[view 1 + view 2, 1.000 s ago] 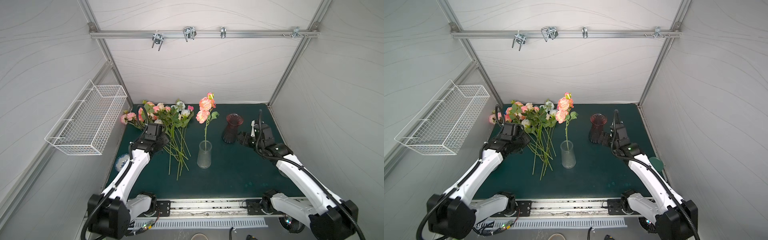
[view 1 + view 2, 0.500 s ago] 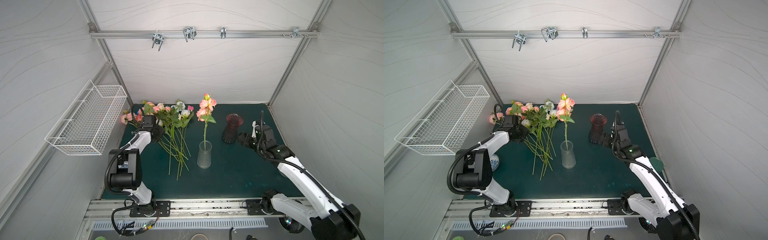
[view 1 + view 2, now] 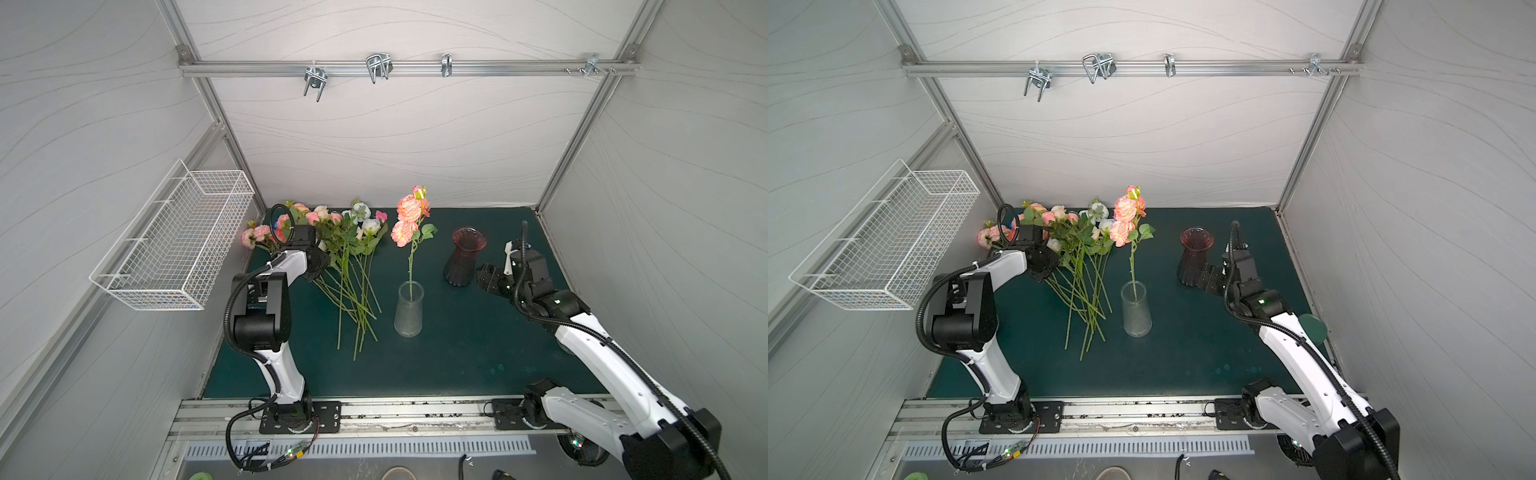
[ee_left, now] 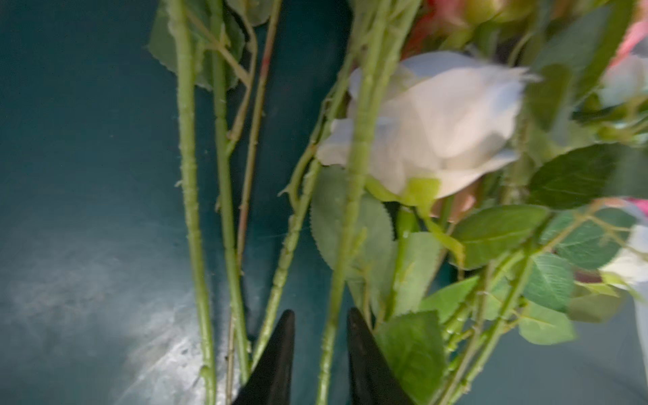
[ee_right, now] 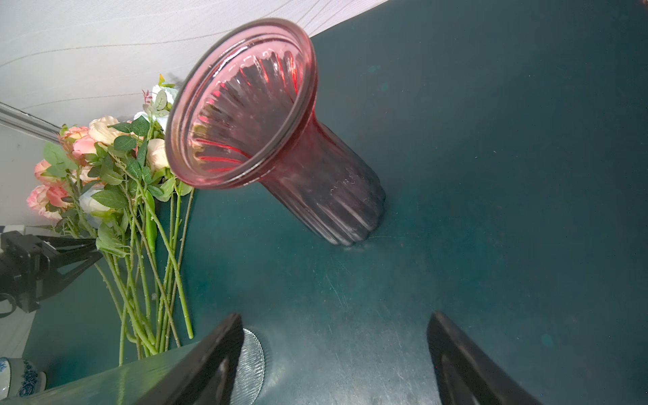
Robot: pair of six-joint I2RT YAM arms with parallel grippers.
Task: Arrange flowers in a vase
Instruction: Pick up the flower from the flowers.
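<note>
**Scene layout.** You are viewing a dark green table inside a white enclosure. A white wire basket is hanging on the left wall.

**Task items.** The flowers are lying in a loose pile at the far left of the table. Their blooms are pointing toward the back wall and their stems are fanning toward the front edge. One pink-and-peach stem is standing upright in the clear vase, which is sitting near the middle of the table, just right of the pile's stem ends. The red vase is standing upright farther back and to the right, apart from the clear vase.

**Left arm.** The left gripper is reaching into the pile where the leaves are giving way to bare stems. In the left wrist view, which is blurring slightly, the fingertips are standing narrowly apart. One green stem is passing between them with a gap on each side, so the jaws are not clamping it. A white rose is lying just beyond the tips.

**Right arm.** The right gripper is hovering low, near the base of the red vase without touching it. In the right wrist view its fingers are standing wide apart and holding nothing.
</note>
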